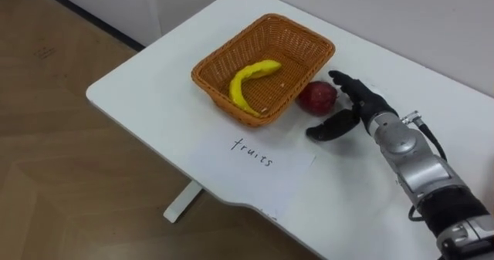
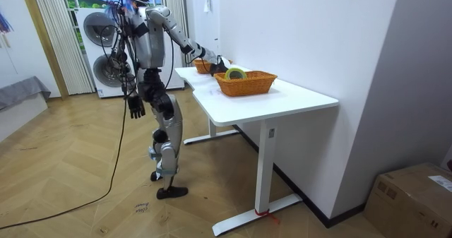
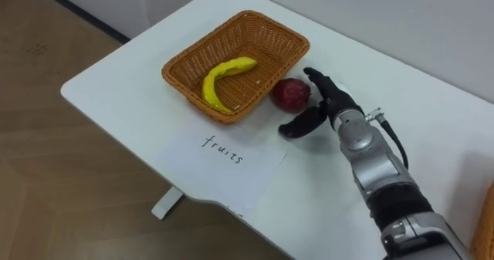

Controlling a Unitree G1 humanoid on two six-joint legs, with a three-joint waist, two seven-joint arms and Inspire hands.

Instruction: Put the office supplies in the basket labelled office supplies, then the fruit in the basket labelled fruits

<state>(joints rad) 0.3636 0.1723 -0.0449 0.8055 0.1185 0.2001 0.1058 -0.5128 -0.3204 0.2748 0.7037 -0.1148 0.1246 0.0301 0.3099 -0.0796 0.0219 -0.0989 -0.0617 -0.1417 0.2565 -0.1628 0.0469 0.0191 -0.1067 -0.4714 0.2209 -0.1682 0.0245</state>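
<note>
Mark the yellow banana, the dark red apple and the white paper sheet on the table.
yellow banana point(image 1: 242, 78), left eye view, bend of its curved body.
dark red apple point(image 1: 317, 97), left eye view, middle of its skin.
white paper sheet point(image 1: 239, 181), left eye view, bare part below the writing.

A home room: washing machine point(image 2: 103, 72), curtains point(image 2: 49, 40), herringbone wood floor point(image 2: 70, 188), white desk point(image 2: 282, 100).

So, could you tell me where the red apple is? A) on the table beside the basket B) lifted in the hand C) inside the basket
A: the apple sits on the table just outside the basket, the open right hand beside it; the banana lies inside.
</note>
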